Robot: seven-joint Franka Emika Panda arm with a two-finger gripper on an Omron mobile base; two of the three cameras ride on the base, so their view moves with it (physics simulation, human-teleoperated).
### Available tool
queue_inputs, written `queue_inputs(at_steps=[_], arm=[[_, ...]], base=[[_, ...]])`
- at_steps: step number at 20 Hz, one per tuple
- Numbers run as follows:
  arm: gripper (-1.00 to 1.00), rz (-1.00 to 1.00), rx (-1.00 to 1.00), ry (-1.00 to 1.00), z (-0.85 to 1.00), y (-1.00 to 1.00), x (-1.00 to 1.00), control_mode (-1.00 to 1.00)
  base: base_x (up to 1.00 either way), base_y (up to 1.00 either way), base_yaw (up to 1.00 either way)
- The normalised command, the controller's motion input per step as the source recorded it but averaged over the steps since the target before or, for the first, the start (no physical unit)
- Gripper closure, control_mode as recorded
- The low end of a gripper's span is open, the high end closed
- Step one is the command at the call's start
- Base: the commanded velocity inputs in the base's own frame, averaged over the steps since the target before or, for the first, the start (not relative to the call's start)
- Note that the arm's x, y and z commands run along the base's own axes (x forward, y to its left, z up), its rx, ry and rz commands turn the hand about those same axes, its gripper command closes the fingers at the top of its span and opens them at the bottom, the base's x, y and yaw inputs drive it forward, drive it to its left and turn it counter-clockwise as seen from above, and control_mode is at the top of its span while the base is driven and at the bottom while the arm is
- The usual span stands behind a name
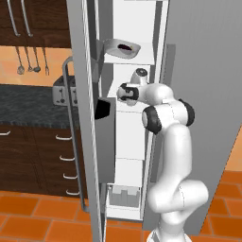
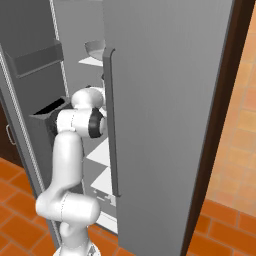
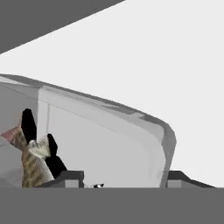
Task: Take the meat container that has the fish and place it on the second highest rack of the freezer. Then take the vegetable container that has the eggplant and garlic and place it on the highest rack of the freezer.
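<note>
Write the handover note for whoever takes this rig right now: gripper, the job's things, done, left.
Gripper: jaws spread, reaching into the open freezer, right at the fish tray. Whether they touch it cannot be told.
Fish: lying in that tray.
Upper tray: on the shelf above the hand, holding a dark purple item, likely the eggplant. Garlic too small to tell.
Done: both trays appear to be inside the freezer.
Left: confirm the jaws are clear of the fish tray, draw the arm out, and check which racks these are, since the freezer's top is cut off.
</note>
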Motion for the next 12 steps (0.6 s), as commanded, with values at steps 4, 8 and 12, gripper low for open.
queue_inputs(at_steps=[4, 8, 12], arm=[[-1.00, 0.20, -0.07, -0.10, 0.02, 0.08, -0.66, -1.00], [-1.00, 0.31, -0.16, -0.08, 0.04, 0.51, -0.85, -1.00], [-1.00, 0.11, -0.03, 0.00, -0.05, 0.48, -1.00, -1.00]], base=[[0.00, 0.00, 0.00], [0.00, 0.00, 0.00], [0.00, 0.00, 0.00]])
